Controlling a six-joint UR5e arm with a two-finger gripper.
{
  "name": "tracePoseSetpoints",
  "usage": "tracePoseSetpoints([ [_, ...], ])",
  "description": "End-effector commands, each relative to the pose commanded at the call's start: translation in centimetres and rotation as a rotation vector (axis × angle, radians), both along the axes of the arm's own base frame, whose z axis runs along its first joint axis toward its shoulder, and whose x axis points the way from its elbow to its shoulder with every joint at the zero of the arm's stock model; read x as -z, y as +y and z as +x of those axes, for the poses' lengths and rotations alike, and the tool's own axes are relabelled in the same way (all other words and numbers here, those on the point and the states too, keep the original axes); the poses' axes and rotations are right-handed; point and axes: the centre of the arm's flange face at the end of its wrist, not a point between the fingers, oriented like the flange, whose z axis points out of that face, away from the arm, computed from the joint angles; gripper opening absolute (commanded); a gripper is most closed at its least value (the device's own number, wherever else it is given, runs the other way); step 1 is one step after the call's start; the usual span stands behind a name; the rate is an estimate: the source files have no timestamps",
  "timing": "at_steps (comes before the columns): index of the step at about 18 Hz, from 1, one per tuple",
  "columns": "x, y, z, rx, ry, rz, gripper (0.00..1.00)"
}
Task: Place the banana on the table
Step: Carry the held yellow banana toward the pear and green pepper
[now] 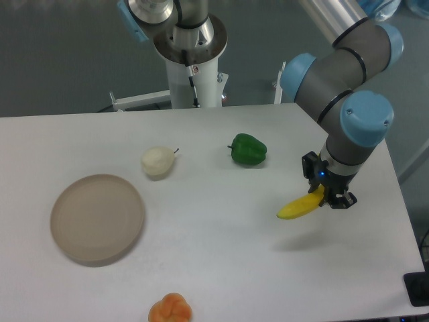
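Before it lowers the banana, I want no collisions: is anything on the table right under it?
Nothing visible: the pincer holds the banana over bare table; the pepper sits well off to the side.

grey arm (342, 64), blue joint caps (black wrist)

Dark grey floor (60, 54) surrounds the scene. White metal frame bars (137, 100) sit behind. Even, diffuse light; soft shadows.
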Motion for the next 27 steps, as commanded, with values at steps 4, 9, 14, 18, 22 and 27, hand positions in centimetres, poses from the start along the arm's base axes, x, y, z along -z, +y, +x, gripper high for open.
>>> tracePoseSetpoints([
  [4,0.3,0.2,0.3,-0.002,-0.005,-0.004,0.03],
  [9,1.0,0.4,1.6,0.014,-0.012,-0.019,0.03],
  [14,3.2,1.9,6.8,0.025,-0.048,-0.05,0.04],
  [18,3.2,2.9,12.7,-0.023,-0.057,-0.07,0.04],
  [22,4.6,4.5,19.5,-0.179,-0.066,-0.108,0.04],
  [27,7.3,0.7,23.1,-0.234,-0.059,-0.109,0.05],
])
